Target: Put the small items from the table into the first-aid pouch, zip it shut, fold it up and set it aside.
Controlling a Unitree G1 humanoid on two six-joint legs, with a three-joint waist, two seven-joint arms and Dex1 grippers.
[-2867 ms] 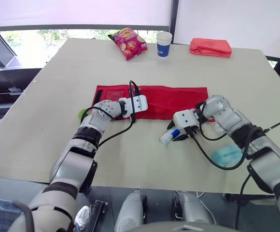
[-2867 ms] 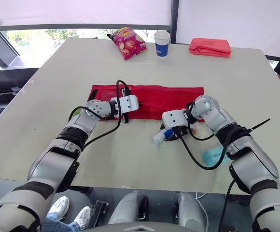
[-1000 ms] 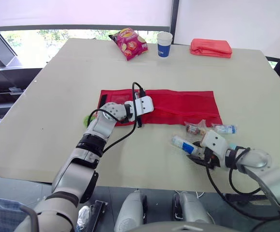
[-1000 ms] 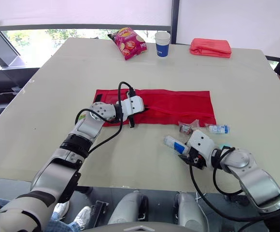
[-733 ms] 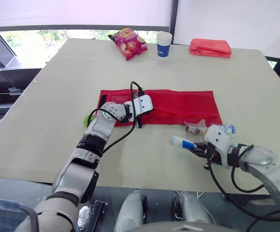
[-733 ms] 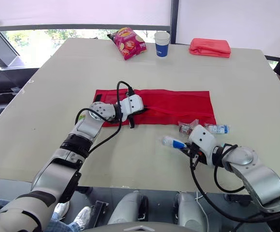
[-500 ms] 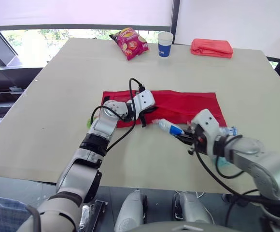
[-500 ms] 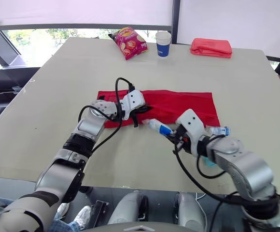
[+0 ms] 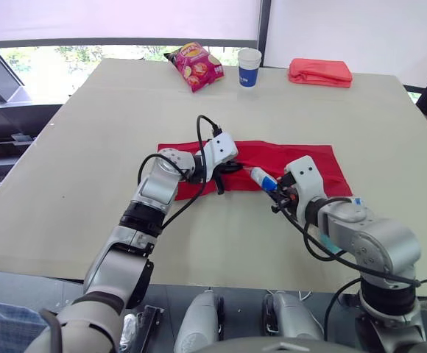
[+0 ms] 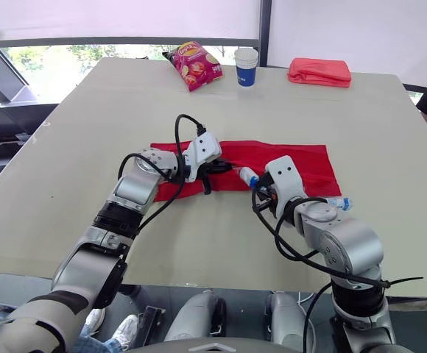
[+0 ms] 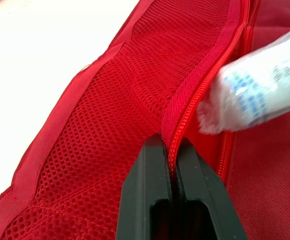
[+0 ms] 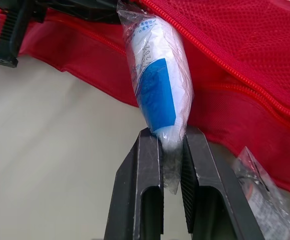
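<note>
1. Close to the robot's right side, the right pincer (image 12: pixel 171 137) is shut tight on the tail end of a wrapped tube (image 12: pixel 160 85), white with a blue band.
2. Beside that arm, a small clear packet (image 10: pixel 337 200) lies on the counter (image 9: pixel 88 147). The arm cuts part of it off, and it is hard to tell if more items lie there.
3. Ahead of the right pincer, the tube's long side points away from it, nose first, at the red pouch (image 9: pixel 309 158) lying flat on the counter. The nose sits right at the open zip edge (image 11: pixel 200 80), so I think the next push goes straight along the tube into the gap.
4. Just past the tube, the left pincer (image 11: pixel 171 145) is closed on that zip edge and lifts it, holding the pocket mouth open. The right arm is the one to feed the tube in.
5. Inside the pocket, I cannot see how deep it goes.
6. Far back stand a snack bag (image 9: pixel 196 65), a paper cup (image 9: pixel 249 66) and a folded red bundle (image 9: pixel 320 71).
</note>
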